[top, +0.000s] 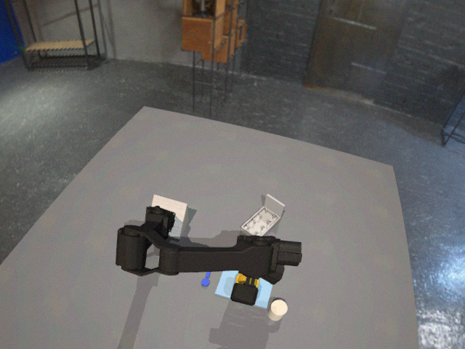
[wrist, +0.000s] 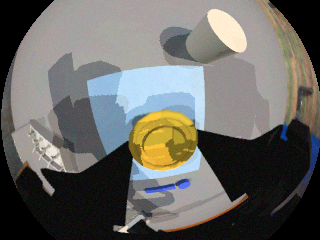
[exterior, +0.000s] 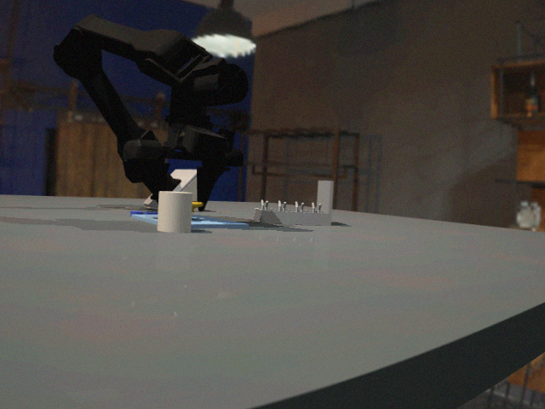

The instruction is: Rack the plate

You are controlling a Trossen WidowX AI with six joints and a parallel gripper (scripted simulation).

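Note:
The yellow round plate [top: 240,278] [exterior: 197,204] [wrist: 161,164] is roughly level over a light blue mat, between my two black fingers. My gripper [wrist: 163,139] is shut on the plate, with a finger at each side of its rim. In the top and exterior views the arm hides much of the plate, and I cannot tell whether it touches the mat. The pale grey dish rack [top: 275,204] [exterior: 303,218] [wrist: 22,141] stands apart from the plate, with rows of short pegs and a tall panel at one end. Its slots are empty.
The light blue mat [top: 221,288] [exterior: 224,224] [wrist: 192,77] lies under the gripper. A cream cylinder [top: 277,310] [exterior: 174,212] [wrist: 215,37] stands beside the mat. A blue spoon-like item [top: 205,282] [wrist: 184,184] lies on the mat's other side. A white slanted block [top: 169,203] stands near the arm's base.

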